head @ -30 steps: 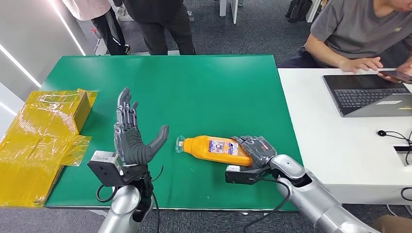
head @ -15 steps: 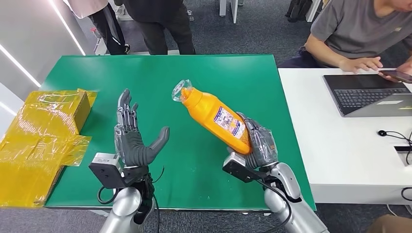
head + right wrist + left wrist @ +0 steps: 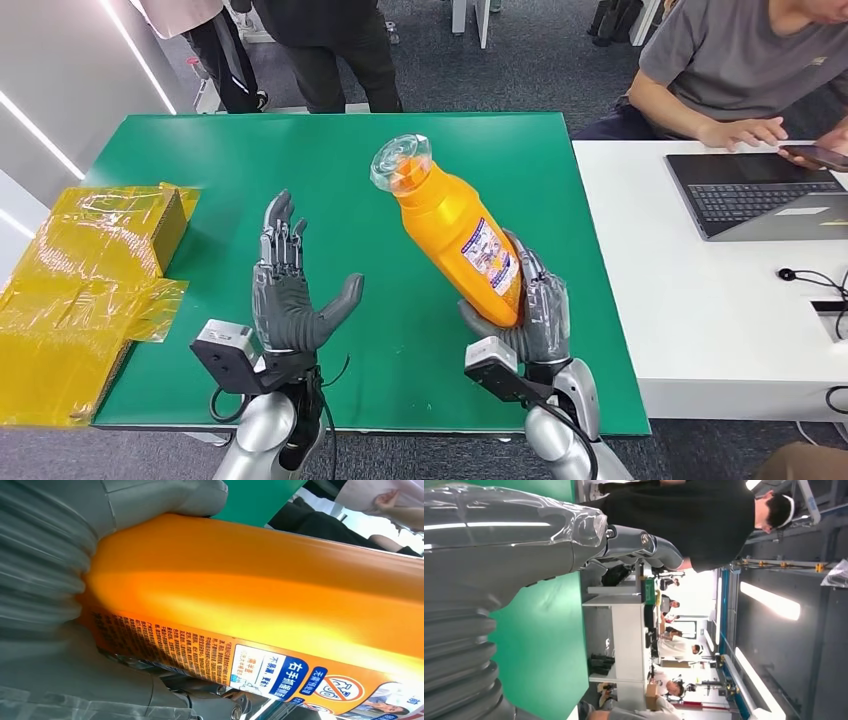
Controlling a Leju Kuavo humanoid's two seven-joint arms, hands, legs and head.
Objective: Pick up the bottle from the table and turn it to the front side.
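Note:
An orange bottle (image 3: 455,227) with a clear wrapped cap is lifted off the green table (image 3: 330,160), tilted with its cap up and toward the far side. My right hand (image 3: 530,315) grips its lower end, fingers wrapped round the base; a printed label (image 3: 490,258) faces right. In the right wrist view the orange bottle (image 3: 260,600) lies against the palm, small print and a blue label patch showing. My left hand (image 3: 290,295) stands open above the table's front left, palm turned toward the bottle and apart from it. The left hand (image 3: 499,545) holds nothing in its wrist view.
Yellow plastic-wrapped packages (image 3: 85,270) lie at the table's left edge. A white desk (image 3: 700,300) with a laptop (image 3: 760,195) adjoins the right side, where a seated person (image 3: 740,70) holds a phone. Other people stand beyond the far edge.
My right hand has raised the bottle from lying flat on the table to a slant, about halfway upright, cap rising and swinging away. The left hand has shifted slightly right and forward, still open.

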